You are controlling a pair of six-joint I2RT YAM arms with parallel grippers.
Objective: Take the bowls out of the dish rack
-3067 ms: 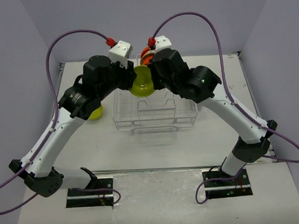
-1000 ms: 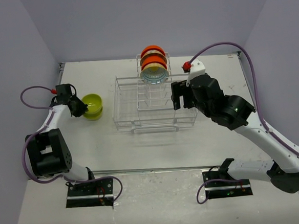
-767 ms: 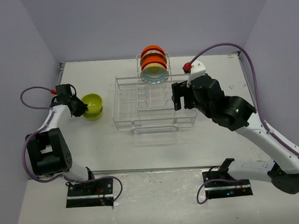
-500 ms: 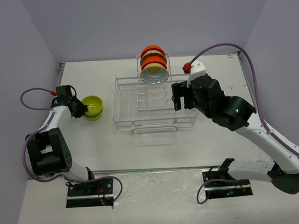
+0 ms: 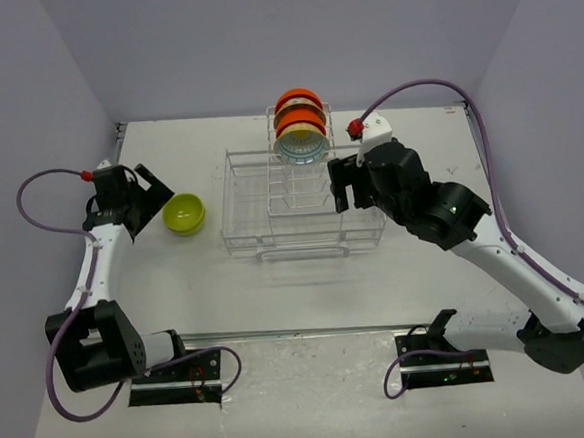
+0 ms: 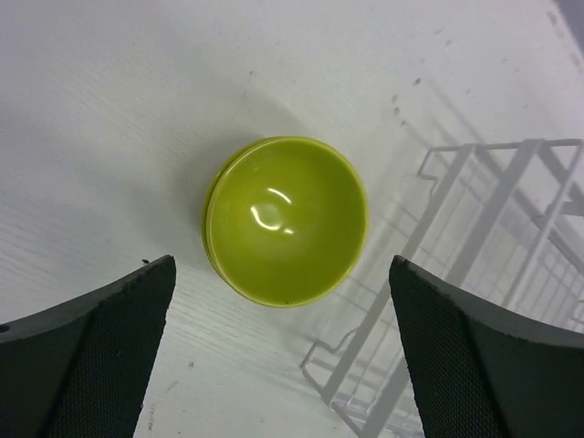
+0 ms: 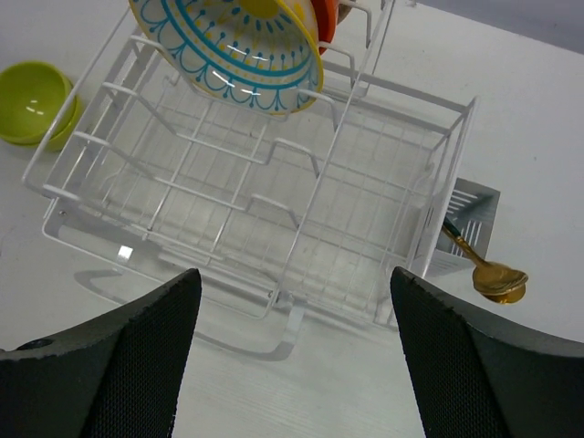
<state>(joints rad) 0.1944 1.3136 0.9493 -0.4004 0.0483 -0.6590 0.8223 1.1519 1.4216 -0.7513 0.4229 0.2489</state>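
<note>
Green bowls out, the others racked.
From above: the rack (image 5: 301, 206) lies long side left to right; its bowls (image 5: 300, 128) stand on edge, overlapping. Left wrist: green bowl (image 6: 286, 219) upright on the table (image 6: 100, 109), perhaps two nested; left gripper (image 6: 281, 274) gapes, empty. Right wrist: patterned bowl (image 7: 239, 44) cut off; right gripper (image 7: 295, 278) spread, empty.

I've got the dish rack (image 5: 301, 203) mid-counter (image 5: 277, 290). Racked bowls (image 5: 300, 130) stand on edge in its rear slotted section. Two nested bowls (image 5: 184, 214) sit on the counter just left of the rack, my left claw (image 6: 281, 269) farther left. A cutlery cup (image 7: 470, 214) hangs on the rack's right side, with a spoon (image 7: 484, 272) in it.
</note>
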